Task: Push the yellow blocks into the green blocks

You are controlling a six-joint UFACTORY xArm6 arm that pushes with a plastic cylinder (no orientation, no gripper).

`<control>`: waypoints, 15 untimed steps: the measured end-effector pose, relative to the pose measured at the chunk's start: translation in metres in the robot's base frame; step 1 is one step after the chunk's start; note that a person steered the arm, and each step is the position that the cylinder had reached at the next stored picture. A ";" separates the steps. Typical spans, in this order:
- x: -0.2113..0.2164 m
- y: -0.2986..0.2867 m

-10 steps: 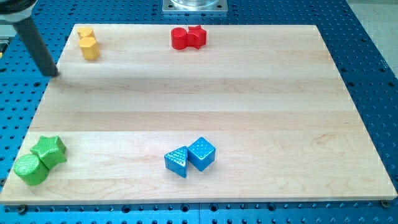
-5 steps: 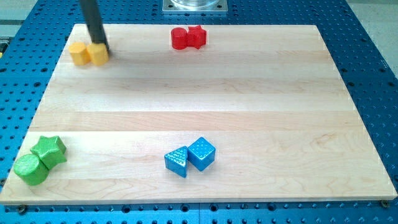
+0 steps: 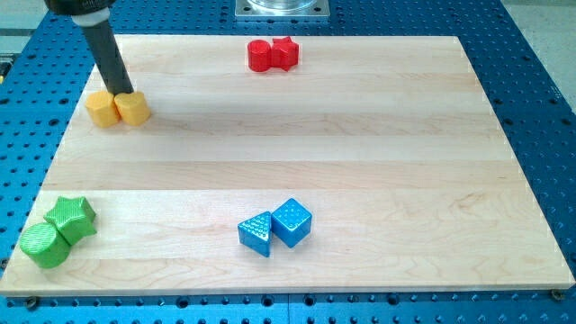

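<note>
Two yellow blocks lie side by side at the board's upper left: one (image 3: pixel 102 110) to the left and one (image 3: pixel 132 109) to the right, touching each other. My tip (image 3: pixel 122 93) rests right behind them, at the view's top side, touching between the two. Two green blocks sit at the lower left corner: a green star-like block (image 3: pixel 72 218) and a green cylinder (image 3: pixel 42 245), touching each other. The yellow pair is well above the green pair.
A red cylinder (image 3: pixel 259 56) and a red star block (image 3: pixel 284 52) sit at the top middle. A blue triangle (image 3: pixel 256 233) and a blue cube (image 3: pixel 292 221) sit at the bottom middle. The wooden board (image 3: pixel 360 162) lies on a blue perforated table.
My tip swung from the board's left edge to behind the yellow blocks. It turned the pair to lie side by side and pushed it down and left, toward the green blocks.
</note>
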State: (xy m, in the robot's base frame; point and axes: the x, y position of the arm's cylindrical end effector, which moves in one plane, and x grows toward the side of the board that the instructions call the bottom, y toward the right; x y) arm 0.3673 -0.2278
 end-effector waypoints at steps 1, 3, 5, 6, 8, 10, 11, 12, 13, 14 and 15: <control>0.055 -0.002; 0.026 -0.036; 0.078 -0.020; 0.042 -0.067; 0.114 -0.023; 0.014 -0.026; 0.018 0.061; 0.027 0.075; 0.026 0.146; 0.059 0.181; 0.082 0.119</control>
State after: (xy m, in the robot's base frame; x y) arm 0.4498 -0.1085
